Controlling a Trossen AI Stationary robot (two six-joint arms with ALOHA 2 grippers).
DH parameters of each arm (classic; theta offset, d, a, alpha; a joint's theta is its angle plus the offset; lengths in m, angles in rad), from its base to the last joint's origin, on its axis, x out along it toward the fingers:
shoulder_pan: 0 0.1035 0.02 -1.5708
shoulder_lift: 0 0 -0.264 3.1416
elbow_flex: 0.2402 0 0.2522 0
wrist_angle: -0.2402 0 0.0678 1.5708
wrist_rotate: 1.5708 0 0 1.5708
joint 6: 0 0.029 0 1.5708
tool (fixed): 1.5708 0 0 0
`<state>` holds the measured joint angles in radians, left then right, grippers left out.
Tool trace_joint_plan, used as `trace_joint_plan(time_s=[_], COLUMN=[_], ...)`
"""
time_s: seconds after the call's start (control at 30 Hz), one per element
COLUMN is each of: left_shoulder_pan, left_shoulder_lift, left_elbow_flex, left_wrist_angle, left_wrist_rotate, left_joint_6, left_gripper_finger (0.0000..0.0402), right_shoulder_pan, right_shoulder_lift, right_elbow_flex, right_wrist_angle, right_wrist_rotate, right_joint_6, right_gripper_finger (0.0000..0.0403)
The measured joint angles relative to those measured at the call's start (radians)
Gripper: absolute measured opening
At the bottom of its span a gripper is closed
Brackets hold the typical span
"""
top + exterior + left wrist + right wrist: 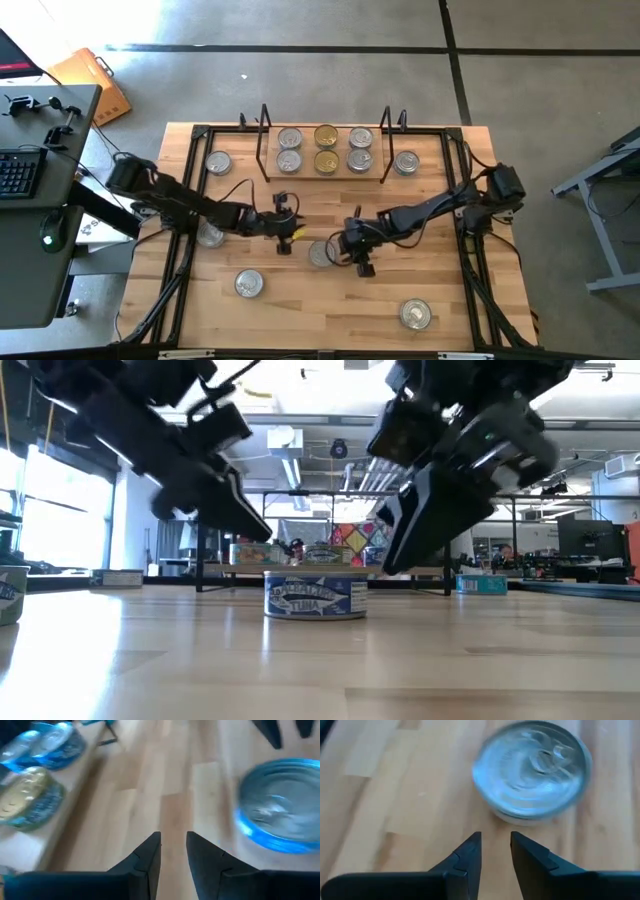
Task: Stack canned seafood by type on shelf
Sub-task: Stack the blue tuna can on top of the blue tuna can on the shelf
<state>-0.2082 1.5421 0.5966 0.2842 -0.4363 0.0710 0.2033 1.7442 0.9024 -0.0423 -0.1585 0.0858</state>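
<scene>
A silver-topped tin (320,253) stands on its base on the table's middle, between my two grippers. It also shows in the low view as a blue-labelled tin (315,597). My left gripper (290,232) (173,842) hovers just left of this tin (280,805), its fingers a narrow gap apart and empty. My right gripper (342,246) (495,842) slants down just right of the tin (532,767), also narrowly open and empty. The shelf (325,178) at the far middle carries several tins, two of them gold-topped (325,135).
Loose tins stand on the table at the left (210,235), the near left (248,284) and the near right (415,314). One tin stands on each side of the shelf (218,162) (405,162). A desk with a keyboard (20,170) stands left of the table.
</scene>
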Motion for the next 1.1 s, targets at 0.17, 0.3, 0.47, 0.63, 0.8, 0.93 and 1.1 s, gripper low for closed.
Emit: trace_joint_plan(time_s=[0.17, 0.3, 0.47, 0.63, 0.8, 0.93, 1.1], left_shoulder_pan=[-0.054, -0.081, -0.076, -0.064, -0.053, -0.053, -0.041], left_shoulder_lift=[0.004, 0.040, 0.081, 0.106, 0.118, 0.118, 0.140], left_elbow_flex=[0.000, -0.001, 0.000, -0.001, -0.001, -0.001, 0.000], left_wrist_angle=[0.042, 0.113, 0.197, 0.200, 0.214, 0.215, 0.212], left_wrist_rotate=[0.144, 0.167, 0.199, 0.219, 0.226, 0.283, 0.281], left_joint_6=[-0.026, 0.043, 0.080, 0.097, 0.161, 0.324, 0.428], left_gripper_finger=[0.0085, 0.0085, 0.0085, 0.0085, 0.0086, 0.0098, 0.0133], right_shoulder_pan=[0.080, 0.101, 0.091, 0.088, 0.049, 0.002, -0.030], right_shoulder_lift=[0.014, 0.039, 0.051, 0.111, 0.148, 0.149, 0.150], right_elbow_flex=[0.001, 0.000, 0.000, 0.000, 0.000, 0.000, 0.000], right_wrist_angle=[0.136, 0.233, 0.278, 0.289, 0.302, 0.303, 0.328], right_wrist_rotate=[0.058, 0.109, 0.119, 0.236, 0.349, 0.349, 0.304], right_joint_6=[-0.115, -0.212, -0.419, -0.609, -0.574, -0.455, -0.381], right_gripper_finger=[0.0094, 0.0106, 0.0147, 0.0164, 0.0165, 0.0165, 0.0165])
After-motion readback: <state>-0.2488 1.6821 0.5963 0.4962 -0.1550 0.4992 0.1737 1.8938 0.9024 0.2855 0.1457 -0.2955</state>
